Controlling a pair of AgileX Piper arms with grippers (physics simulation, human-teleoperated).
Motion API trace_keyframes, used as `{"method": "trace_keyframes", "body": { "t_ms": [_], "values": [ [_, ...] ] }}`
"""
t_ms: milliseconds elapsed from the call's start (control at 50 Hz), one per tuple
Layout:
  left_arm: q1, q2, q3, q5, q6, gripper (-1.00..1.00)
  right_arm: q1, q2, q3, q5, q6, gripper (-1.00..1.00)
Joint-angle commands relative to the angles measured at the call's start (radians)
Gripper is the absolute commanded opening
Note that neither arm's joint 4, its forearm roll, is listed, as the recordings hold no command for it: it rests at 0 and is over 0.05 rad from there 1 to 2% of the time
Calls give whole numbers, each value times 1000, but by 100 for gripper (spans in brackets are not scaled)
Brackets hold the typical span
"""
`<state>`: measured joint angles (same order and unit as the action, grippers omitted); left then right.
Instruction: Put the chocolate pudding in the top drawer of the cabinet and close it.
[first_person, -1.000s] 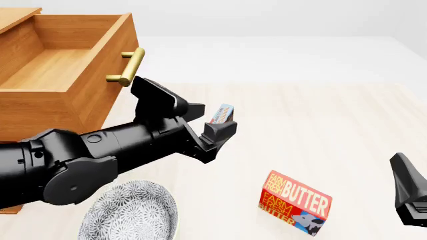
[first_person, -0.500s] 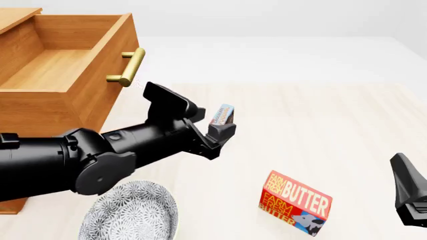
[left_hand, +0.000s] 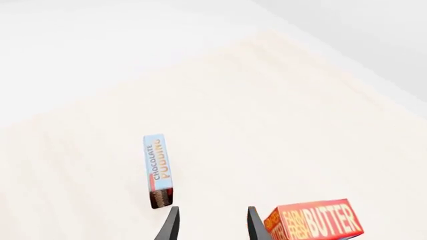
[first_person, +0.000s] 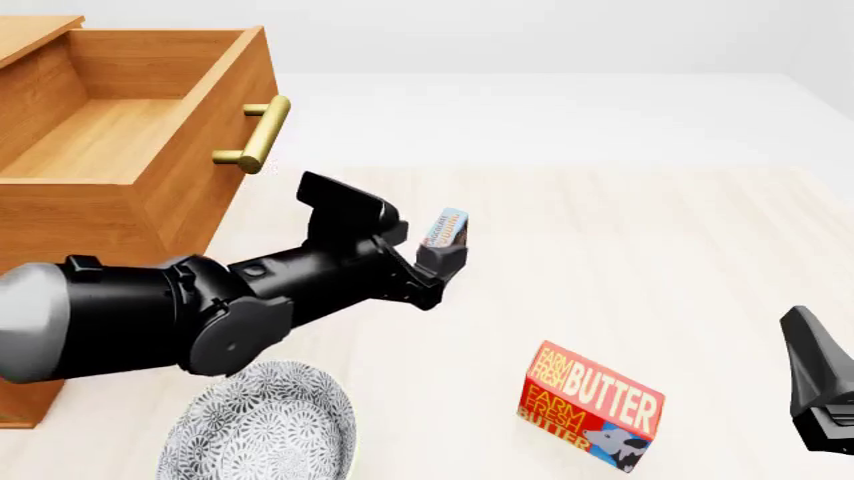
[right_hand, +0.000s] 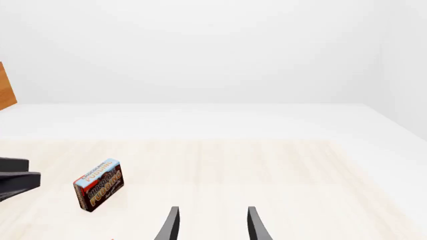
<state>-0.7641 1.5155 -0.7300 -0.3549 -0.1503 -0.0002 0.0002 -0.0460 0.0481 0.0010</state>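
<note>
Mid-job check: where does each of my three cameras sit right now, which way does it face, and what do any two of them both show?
Front: above and behind the arms, facing forward over the table; shows left arm, open top drawer, plate.
Left wrist: behind the left gripper, facing chocolate pudding and butter box; fingertips show.
Right wrist: behind the right gripper, facing the pudding; fingertips show.
Shared: all three see the pudding.

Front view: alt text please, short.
The left gripper, open, reaches toward the upright chocolate pudding without gripping it. The cabinet stands far left with its top drawer open; a butter box and patterned bowl sit nearer.
</note>
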Motion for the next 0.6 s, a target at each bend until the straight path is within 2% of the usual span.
{"method": "trace_keyframes", "body": {
  "t_ms": [20,600],
  "values": [
    [11,64,-29,-10,-8,100,0,0,0,0,0,100],
    [73,167,-72,-38,-24,100,0,0,0,0,0,100]
  ]
}}
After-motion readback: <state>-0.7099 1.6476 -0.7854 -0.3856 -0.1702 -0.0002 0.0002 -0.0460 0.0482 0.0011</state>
